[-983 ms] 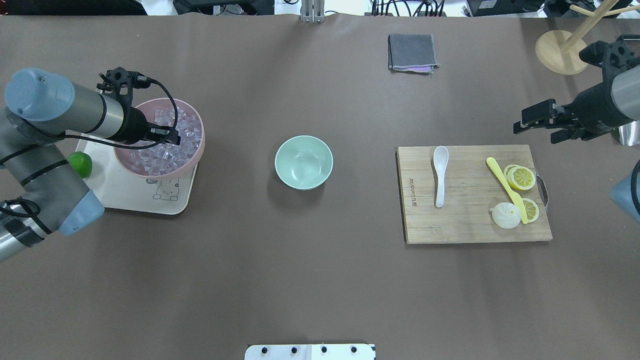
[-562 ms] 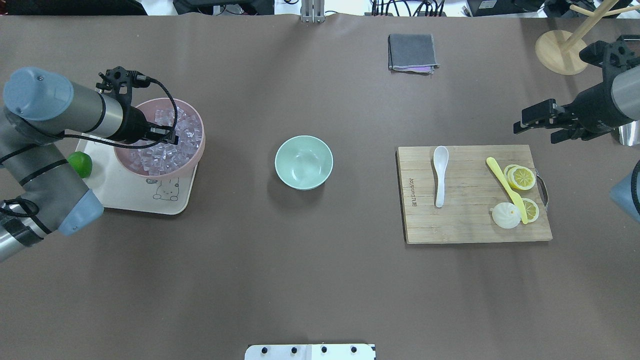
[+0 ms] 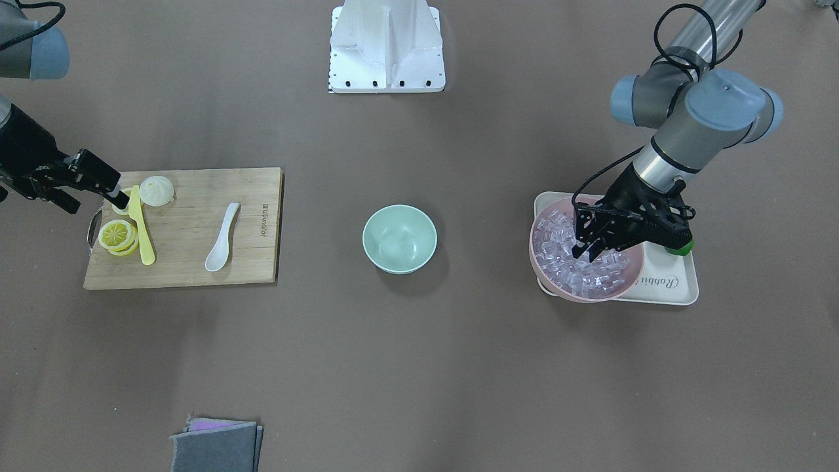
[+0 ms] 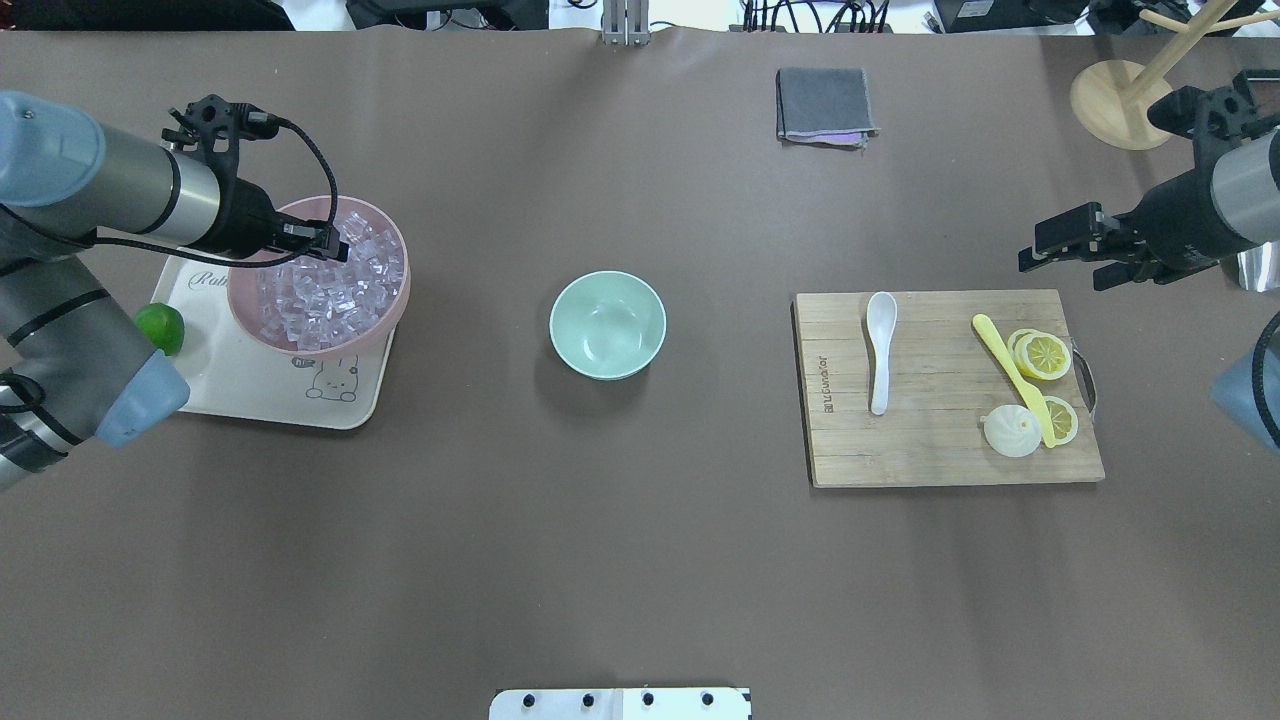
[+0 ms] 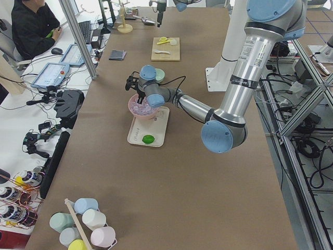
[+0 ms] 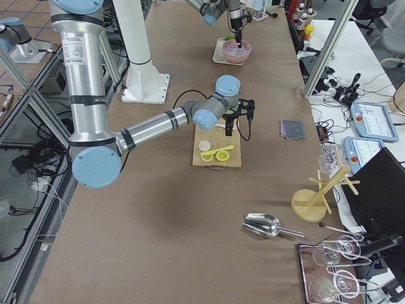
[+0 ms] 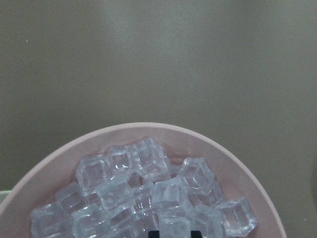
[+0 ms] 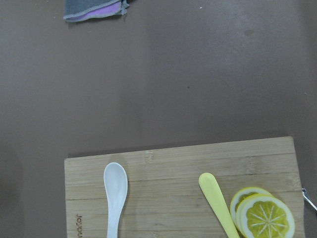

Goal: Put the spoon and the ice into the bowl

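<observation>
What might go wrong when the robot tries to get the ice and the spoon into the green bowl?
The ice is slippery-looking and heaped in the pink bowl; the left tool might squeeze a cube out or knock others over the rim. The green bowl sits apart, so a cube may drop on the way. The spoon lies flat on the board, likely hard for the right tool to pinch.

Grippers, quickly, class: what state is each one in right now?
Left gripper: apparently closed on an ice cube.
Right gripper: open, holding nothing.
</observation>
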Controlling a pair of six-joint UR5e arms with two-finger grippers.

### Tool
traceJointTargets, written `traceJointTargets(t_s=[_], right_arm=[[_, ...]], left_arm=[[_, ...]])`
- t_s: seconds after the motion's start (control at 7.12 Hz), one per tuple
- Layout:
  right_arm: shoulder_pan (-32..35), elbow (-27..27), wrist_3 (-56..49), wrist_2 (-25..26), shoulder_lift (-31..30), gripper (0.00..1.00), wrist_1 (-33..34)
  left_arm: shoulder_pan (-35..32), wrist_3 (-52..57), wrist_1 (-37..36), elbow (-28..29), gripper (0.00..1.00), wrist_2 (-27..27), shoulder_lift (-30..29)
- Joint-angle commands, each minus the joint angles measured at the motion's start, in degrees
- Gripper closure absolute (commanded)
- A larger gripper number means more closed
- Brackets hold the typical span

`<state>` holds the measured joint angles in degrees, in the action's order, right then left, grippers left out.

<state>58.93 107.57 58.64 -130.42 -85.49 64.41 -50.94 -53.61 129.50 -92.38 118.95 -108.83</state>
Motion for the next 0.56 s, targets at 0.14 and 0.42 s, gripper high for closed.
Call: traceJointTargets(t_s=[0.14,0.42], right_arm=[[-8.20,-0.87,1.72,5.95,2.34,0.00,0.89],[-13.91,-1.05,4.20,12.52,7.25,0.00,8.77]], left_arm=[[-1.17,-0.61,-0.39,-1.22,1.00,0.41,-1.72],[-1.61,-1.05,-2.14,-4.01,1.00,0.50,-2.61]])
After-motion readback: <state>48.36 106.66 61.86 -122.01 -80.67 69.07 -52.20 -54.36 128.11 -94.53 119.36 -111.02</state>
